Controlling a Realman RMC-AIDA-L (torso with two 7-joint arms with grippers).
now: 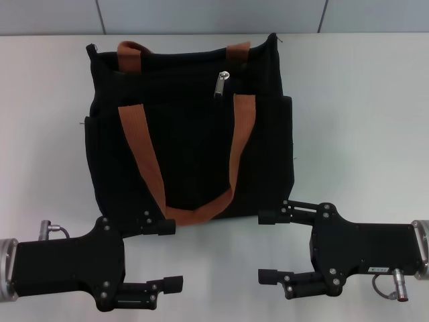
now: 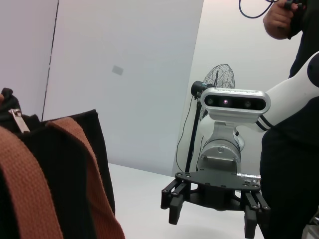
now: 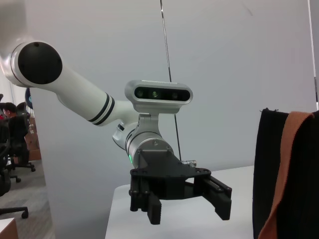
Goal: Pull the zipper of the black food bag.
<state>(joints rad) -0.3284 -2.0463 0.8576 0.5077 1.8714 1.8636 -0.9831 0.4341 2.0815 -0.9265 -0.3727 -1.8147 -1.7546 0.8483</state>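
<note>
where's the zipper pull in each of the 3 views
Head view: the zipper hangs near the top middle of the black food bag, between the strap ends.
Left wrist view: it shows at the far left edge, on the bag's upper rim.
Right wrist view: not in it; only a bag edge shows.
Shared landmark: the orange-brown strap.

a white table (image 1: 362, 100) fills the head view, with a grey wall (image 1: 201, 15) along its 12 o'clock edge, split by two thin seams. in the left wrist view a fan (image 2: 218, 79) on a black stand rises behind the table, a cable hanging beside it, and a person in black (image 2: 291, 124) stands near. in the right wrist view a seated person (image 3: 14, 130) and an office chair (image 3: 6, 189) are well apart from the table.
</note>
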